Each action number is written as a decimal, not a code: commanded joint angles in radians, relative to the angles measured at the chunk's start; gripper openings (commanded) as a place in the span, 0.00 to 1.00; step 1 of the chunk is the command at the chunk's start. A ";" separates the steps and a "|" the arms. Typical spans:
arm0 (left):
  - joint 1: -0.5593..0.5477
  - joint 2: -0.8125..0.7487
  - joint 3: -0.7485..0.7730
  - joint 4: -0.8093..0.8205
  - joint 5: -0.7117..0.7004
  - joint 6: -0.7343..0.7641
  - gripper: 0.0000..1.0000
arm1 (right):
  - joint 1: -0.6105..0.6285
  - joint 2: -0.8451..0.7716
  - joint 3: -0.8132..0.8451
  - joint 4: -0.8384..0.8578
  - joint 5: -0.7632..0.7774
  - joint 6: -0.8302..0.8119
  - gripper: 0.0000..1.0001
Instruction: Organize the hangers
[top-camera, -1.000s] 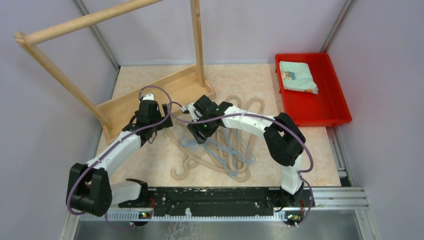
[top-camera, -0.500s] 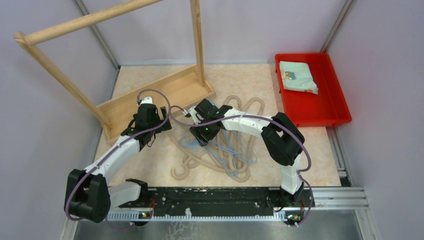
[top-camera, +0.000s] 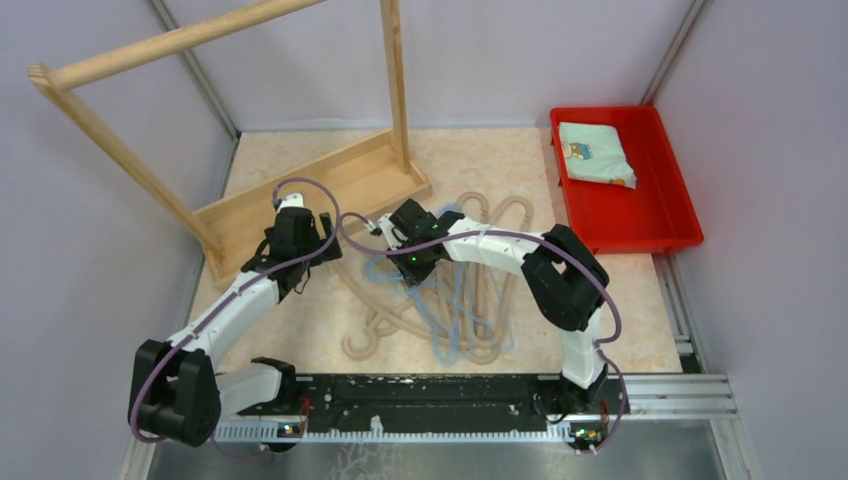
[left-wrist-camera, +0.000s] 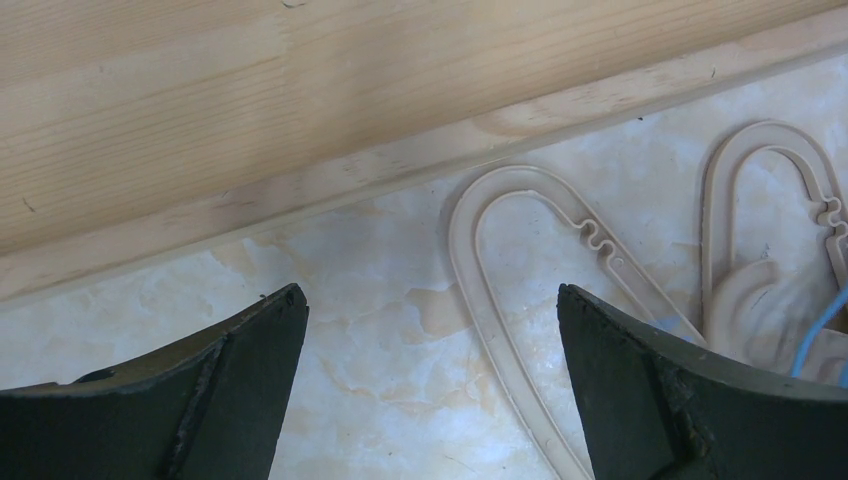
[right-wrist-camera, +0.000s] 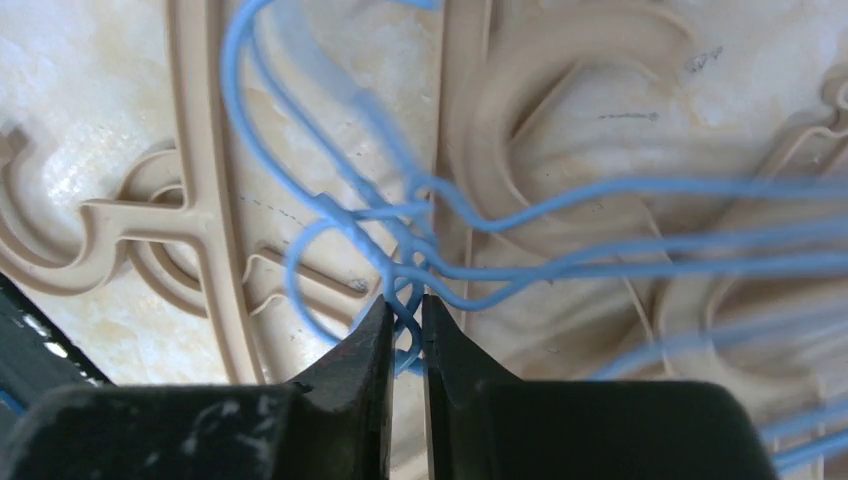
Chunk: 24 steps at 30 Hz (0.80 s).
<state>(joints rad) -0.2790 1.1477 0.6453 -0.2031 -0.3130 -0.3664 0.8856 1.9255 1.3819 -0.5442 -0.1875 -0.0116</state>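
**Inspector:** Start at the left. What stands there?

**Assessor:** A tall pale wooden rack with a rail and a flat base (top-camera: 340, 175), at ten o'clock on the table. The left gripper (left-wrist-camera: 428, 298) hangs just off the base's near edge, jaws spread wide and holding nothing. Marbled tabletop and the end of a beige hanger lie between them.

**Inspector:** And the hangers?

**Assessor:** They are heaped at the table's centre, at three o'clock from the left gripper. The thick beige plastic hangers (left-wrist-camera: 520, 175) lie flat on the surface. The thin light-blue wire hangers (right-wrist-camera: 400, 262) are tangled across them and look blurred from overhead.

**Inspector:** The right arm?

**Assessor:** The right gripper (right-wrist-camera: 405, 312) is over the heap's ten o'clock edge. Its jaws are pinched narrow on the twisted neck of a light-blue wire hanger. How many wires are caught there cannot be told.

**Inspector:** Far right?

**Assessor:** A red plastic tray (top-camera: 630, 222) sits at two o'clock, well apart from the heap. A folded pale printed cloth (top-camera: 595, 152) lies in its far end.
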 joint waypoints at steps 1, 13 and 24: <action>0.005 -0.020 0.020 -0.005 -0.020 -0.004 1.00 | 0.002 -0.025 0.069 -0.012 0.031 0.004 0.07; 0.005 -0.050 0.023 0.001 -0.060 -0.030 1.00 | -0.001 -0.126 0.222 -0.148 0.056 -0.013 0.00; 0.004 -0.050 0.039 0.003 -0.072 -0.035 1.00 | -0.036 -0.165 0.368 -0.197 0.015 0.008 0.00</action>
<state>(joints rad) -0.2787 1.1110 0.6575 -0.2081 -0.3683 -0.3893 0.8631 1.8297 1.6814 -0.7280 -0.1459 -0.0151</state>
